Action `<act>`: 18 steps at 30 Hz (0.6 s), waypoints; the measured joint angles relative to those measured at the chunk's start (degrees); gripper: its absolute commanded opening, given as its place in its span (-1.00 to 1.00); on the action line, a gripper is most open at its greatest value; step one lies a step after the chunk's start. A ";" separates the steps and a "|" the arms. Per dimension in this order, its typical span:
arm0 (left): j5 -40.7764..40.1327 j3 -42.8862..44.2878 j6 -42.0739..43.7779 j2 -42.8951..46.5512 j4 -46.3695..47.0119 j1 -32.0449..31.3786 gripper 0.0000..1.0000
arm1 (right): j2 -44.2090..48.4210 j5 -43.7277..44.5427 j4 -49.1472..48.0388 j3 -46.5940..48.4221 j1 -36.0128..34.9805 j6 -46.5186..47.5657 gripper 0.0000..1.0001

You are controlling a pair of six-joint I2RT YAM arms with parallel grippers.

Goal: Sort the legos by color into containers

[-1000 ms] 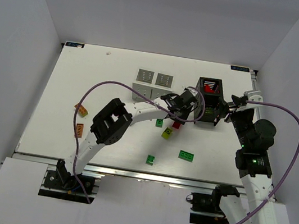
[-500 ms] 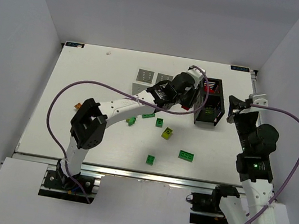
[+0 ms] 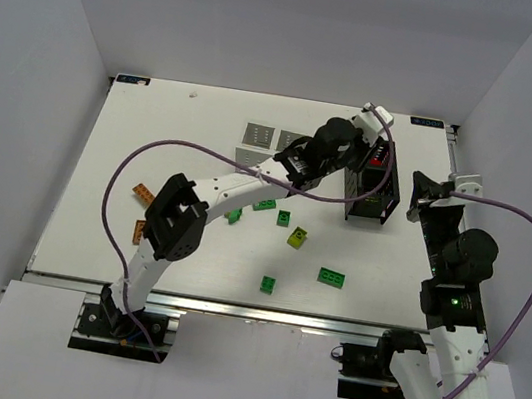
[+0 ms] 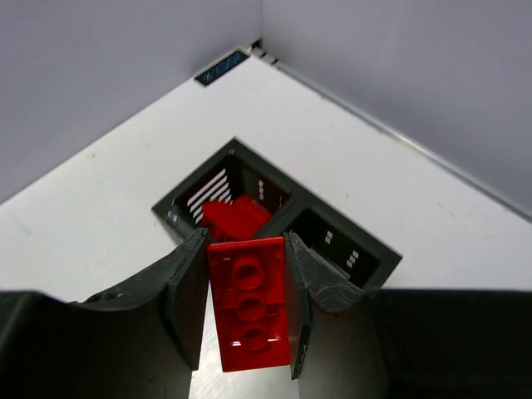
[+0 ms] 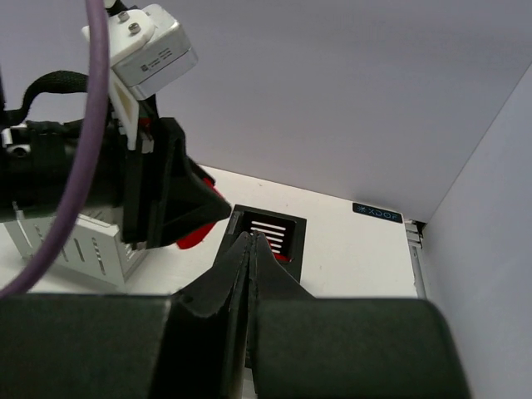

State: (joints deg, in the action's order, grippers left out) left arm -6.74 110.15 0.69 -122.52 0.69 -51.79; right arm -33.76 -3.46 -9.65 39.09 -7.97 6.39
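As the left gripper (image 4: 246, 249) hangs over the black box (image 4: 378, 259) at the far right of the desk (image 3: 154, 141), we see its jaws part-open and clamped on the sides of a red brick (image 4: 249, 303), hollow underside facing the wrist cam. Directly below, more red bricks (image 4: 237, 218) lie in the box's far compartment. The right gripper (image 5: 249, 249) sits just right of that box, fingers pressed fully together w/ nothing between them. The white box (image 3: 260, 138) stands left of the black one, partly hidden behind the left arm. Loose bricks are scattered over the desk's middle, on the near side of both boxes: a dark green brick (image 3: 332, 277) and a small green brick (image 3: 268, 284) toward the near edge, a yellow-green brick (image 3: 297, 236) between them and the boxes, plus two green bricks (image 3: 265, 205) beside the left arm. Two orange-red bricks (image 3: 145, 194) lie well apart from the rest, at the desk's left side.
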 measured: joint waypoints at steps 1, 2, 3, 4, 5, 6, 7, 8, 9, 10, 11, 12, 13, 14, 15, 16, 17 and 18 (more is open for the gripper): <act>0.76 1.11 0.42 -1.01 0.83 0.17 -0.87 | 0.04 0.17 0.00 -0.02 0.00 0.00 -1.00; 1.55 2.58 0.85 -2.16 1.81 0.31 -0.87 | 0.13 0.35 -0.04 -0.09 0.00 0.00 -1.00; 2.29 3.58 1.09 -3.30 3.06 0.44 -0.86 | 0.31 0.50 -0.26 -0.24 0.00 0.00 -1.00; 3.02 4.22 1.31 -4.24 4.20 0.59 -0.86 | 0.46 0.59 -0.33 -0.37 0.00 0.00 -1.00; 3.50 4.70 1.42 -4.96 5.14 0.74 -0.86 | 0.57 0.74 -0.42 -0.42 0.00 0.02 -1.00; 4.04 5.11 1.44 -5.77 6.36 0.92 -0.86 | 0.72 0.83 -0.44 -0.44 0.00 0.02 -1.00; 4.46 5.25 1.44 -6.56 7.72 1.09 -0.86 | 0.90 0.98 -0.48 -0.44 0.00 0.02 -1.00; 4.70 5.27 1.42 -7.28 8.81 1.33 -0.88 | 1.11 1.09 -0.57 -0.46 0.00 0.02 -1.00; 4.87 5.29 1.42 -7.89 9.81 1.51 -0.88 | 1.20 1.20 -0.74 -0.52 0.00 0.02 -1.00; 5.03 5.29 1.42 -8.52 11.02 1.73 -0.88 | 1.33 1.31 -0.85 -0.55 0.00 0.02 -1.00; 5.05 5.29 1.44 -9.22 12.15 1.88 -0.88 | 1.55 1.42 -0.90 -0.55 0.00 0.02 -1.00; 4.96 5.29 1.46 -9.90 13.53 2.08 -0.88 | 1.60 1.51 -0.94 -0.55 0.00 0.02 -1.00; 4.85 5.31 1.46 -10.54 15.06 2.23 -0.92 | 1.75 1.62 -1.01 -0.55 0.00 0.02 -1.00; 4.76 5.31 1.46 -11.17 16.15 2.36 -0.93 | 1.84 1.68 -1.05 -0.55 0.00 0.02 -1.00; 4.63 5.31 1.44 -11.87 17.40 2.51 -0.92 | 1.88 1.77 -1.09 -0.55 0.00 0.02 -1.00; 4.59 5.46 1.38 -12.52 18.51 2.64 -0.94 | 1.90 1.84 -1.16 -0.55 0.00 0.02 -1.00; 4.55 5.81 1.33 -13.11 19.19 2.78 -0.94 | 1.90 1.90 -1.16 -0.55 0.00 0.02 -1.00; 4.42 6.97 1.14 -14.43 20.28 2.97 -0.94 | 1.90 1.95 -1.18 -0.55 0.00 0.02 -1.00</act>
State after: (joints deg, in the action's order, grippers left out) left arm -2.33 117.12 1.83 -136.94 20.97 -48.82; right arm -31.86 -1.52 -10.83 38.54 -7.97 6.42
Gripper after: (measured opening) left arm 0.460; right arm 0.007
